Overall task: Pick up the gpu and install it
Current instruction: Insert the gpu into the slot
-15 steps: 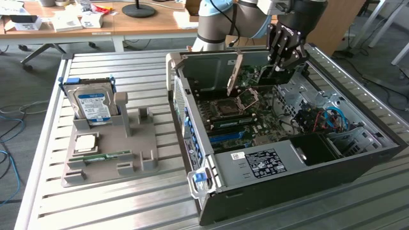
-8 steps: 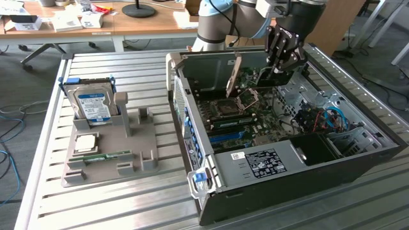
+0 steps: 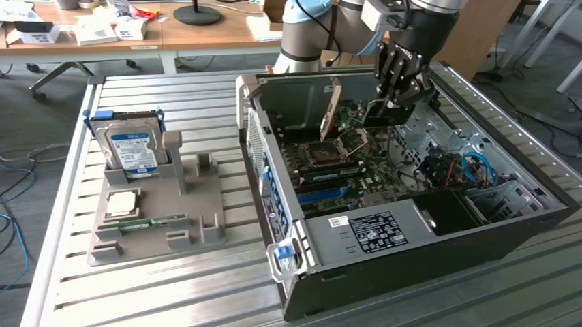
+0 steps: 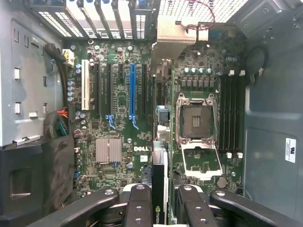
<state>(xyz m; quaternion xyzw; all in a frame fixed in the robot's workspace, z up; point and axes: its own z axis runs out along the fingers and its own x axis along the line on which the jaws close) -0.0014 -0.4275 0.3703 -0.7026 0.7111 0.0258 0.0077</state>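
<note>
Your gripper (image 4: pixel 161 204) is clamped on the gpu (image 4: pixel 159 163), held edge-on above the motherboard (image 4: pixel 113 168). It hangs nearer the CPU socket (image 4: pixel 196 120) than the blue slot (image 4: pixel 132 90); lowering misaligned could jam it on components.

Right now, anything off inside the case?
The CPU socket stands open and empty, its load plate flipped back, beside the gpu that the gripper holds edge-on over the motherboard. That looks odd for a board getting a card. Nothing looks spilled or broken.
</note>
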